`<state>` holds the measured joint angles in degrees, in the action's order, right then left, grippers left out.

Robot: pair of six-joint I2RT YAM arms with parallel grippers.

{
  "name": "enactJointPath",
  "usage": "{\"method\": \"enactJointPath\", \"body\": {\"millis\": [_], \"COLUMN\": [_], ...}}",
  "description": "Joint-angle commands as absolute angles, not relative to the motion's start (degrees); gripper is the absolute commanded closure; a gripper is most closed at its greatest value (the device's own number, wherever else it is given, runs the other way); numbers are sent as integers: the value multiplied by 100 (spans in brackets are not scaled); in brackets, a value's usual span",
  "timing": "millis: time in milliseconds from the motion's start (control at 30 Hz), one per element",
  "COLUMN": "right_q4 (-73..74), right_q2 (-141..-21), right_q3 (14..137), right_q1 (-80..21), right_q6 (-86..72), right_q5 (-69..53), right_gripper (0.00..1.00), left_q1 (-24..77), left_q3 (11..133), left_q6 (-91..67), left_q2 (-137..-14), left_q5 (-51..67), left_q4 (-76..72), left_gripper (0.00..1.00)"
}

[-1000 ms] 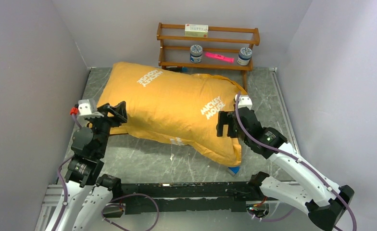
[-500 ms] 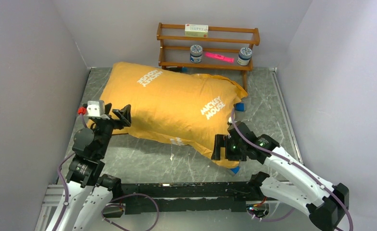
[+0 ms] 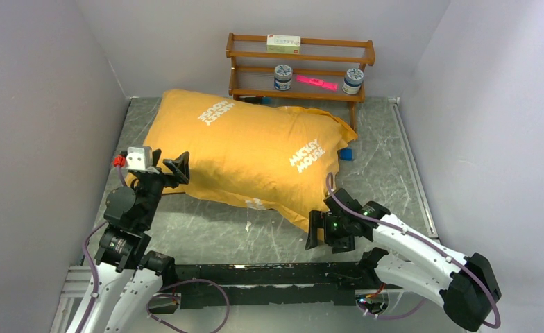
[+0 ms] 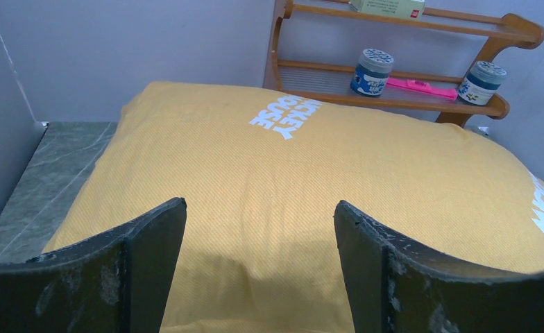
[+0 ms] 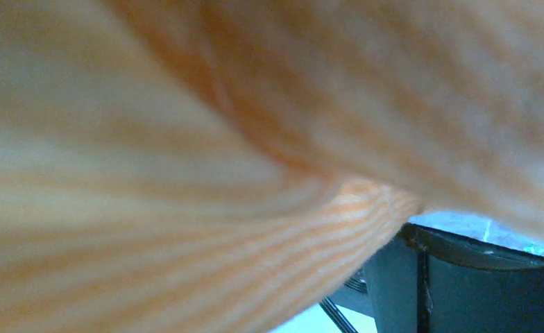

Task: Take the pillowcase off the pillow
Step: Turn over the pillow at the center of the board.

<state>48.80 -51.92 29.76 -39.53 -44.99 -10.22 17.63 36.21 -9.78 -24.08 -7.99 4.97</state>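
On the worktop (image 3: 207,229) the stuffed orange pillowcase (image 3: 248,149) is laid before a wooden shelf (image 3: 311,95), its left edge faced by the wide-spread left claw (image 4: 259,211), its near corner met by the wide-spread right claw (image 3: 314,229).

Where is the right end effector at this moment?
In the top view, the right end effector is at the near right corner of the orange-yellow pillowcase, low over the table, right of centre.

Orange-yellow pillowcase (image 3: 248,156) plump, fully covering pillow, white MICKEY MOUSE lettering up, lying diagonally.
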Motion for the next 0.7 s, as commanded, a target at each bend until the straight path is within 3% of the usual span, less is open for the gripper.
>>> {"method": "enactJointPath", "body": {"millis": [0, 467, 667], "right_q4": [4366, 4004, 3055], "right_q2": [-5228, -4957, -5107], "right_q3": [2764, 2615, 2472], "right_q1": [-3962, -3956, -3776], "right_q6": [-4560, -6160, -6373], "right_q5": [-1194, 1916, 3148], "right_gripper": [0, 0, 0], "left_q1": [1784, 1793, 1825], "left_q3": [3608, 3604, 3595], "left_q6": [-807, -809, -782], "left_q2": [-2334, -2329, -2311], "left_q5": [-826, -890, -943], "left_q4": [307, 323, 338], "left_gripper": [17, 17, 17]}}
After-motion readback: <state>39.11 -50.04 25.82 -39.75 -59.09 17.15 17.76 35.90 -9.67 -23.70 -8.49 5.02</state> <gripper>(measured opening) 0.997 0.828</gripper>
